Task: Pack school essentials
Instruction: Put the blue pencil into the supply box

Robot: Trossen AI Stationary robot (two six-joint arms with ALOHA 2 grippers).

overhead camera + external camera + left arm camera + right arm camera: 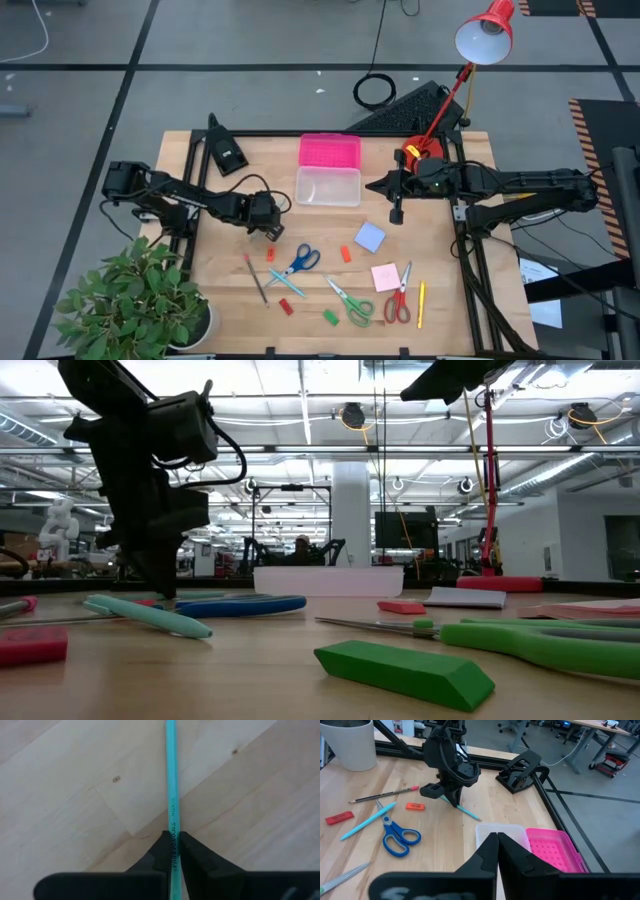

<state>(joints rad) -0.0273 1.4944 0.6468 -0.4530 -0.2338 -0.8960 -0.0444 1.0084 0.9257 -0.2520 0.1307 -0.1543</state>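
Note:
My left gripper [270, 230] points down at the table left of the clear box [328, 187] and is shut on a teal pencil [171, 780]. My right gripper [397, 213] hangs shut and holding nothing, right of the box. On the near half of the table lie blue scissors [298, 262], green scissors [350, 300], red scissors [399, 302], a teal pen [285, 283], a grey pencil [256, 278], a yellow pencil [421, 305], a blue notepad [370, 237], a pink notepad [386, 277], red erasers [346, 254] and a green eraser [330, 317]. My left gripper pinches the teal pencil's shaft [172, 827] between its two fingertips [192, 847]. The fingers come from above, pointing down, and lie across the pencil. In the right wrist view the pencil's free end [474, 816] reaches toward the clear box, low over or on the table.
The box's pink lid [329, 150] lies just behind the box. A red desk lamp [485, 35] stands at the far right, a black stand [225, 150] at the far left, and a potted plant [140, 300] at the near left corner.

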